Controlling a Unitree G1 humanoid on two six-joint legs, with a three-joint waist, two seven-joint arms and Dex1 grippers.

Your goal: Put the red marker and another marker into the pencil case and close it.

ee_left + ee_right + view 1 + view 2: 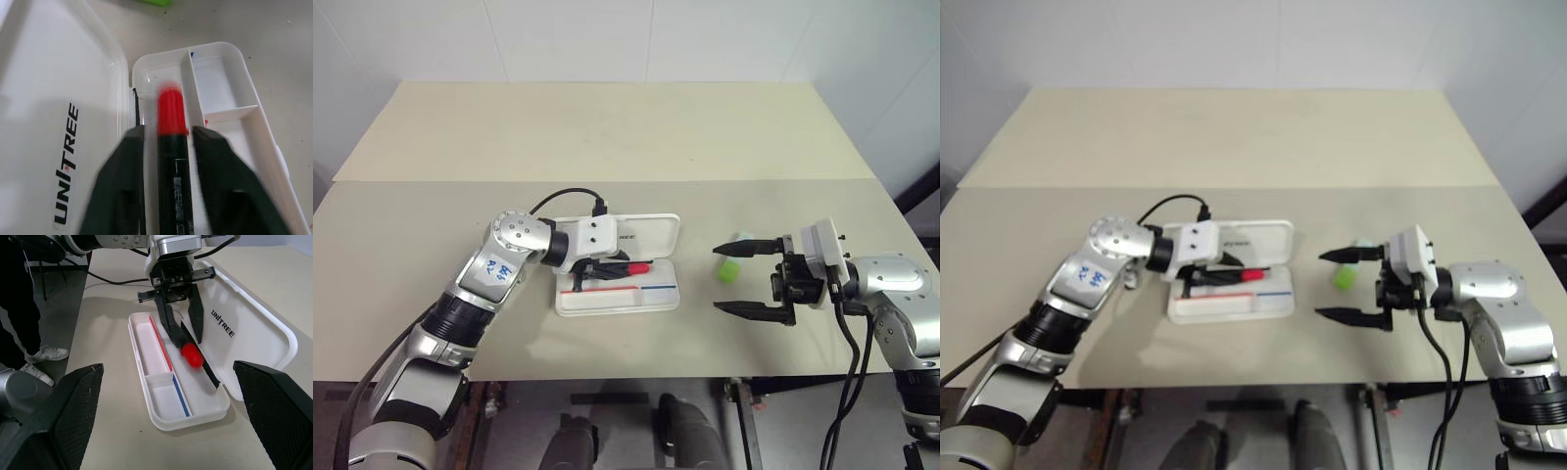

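Note:
The white pencil case (617, 305) lies open on the table, its lid (651, 233) flat behind the tray. The red marker (636, 266) rests in the tray's rear compartment, red cap (171, 112) pointing right. My left gripper (612, 268) reaches down into the tray and straddles the marker's dark barrel; thin gaps show on both sides, so it is open. The green marker (732, 264) lies on the table right of the case. My right gripper (717, 279) is wide open, pointing left, its fingers (744, 248) above the table with nothing between them.
A red-and-blue stripe (168, 374) runs along the tray's divider, and the front compartments are bare. A person's legs and shoes (36, 313) stand beyond the table's front edge. A second table (607, 127) adjoins at the back.

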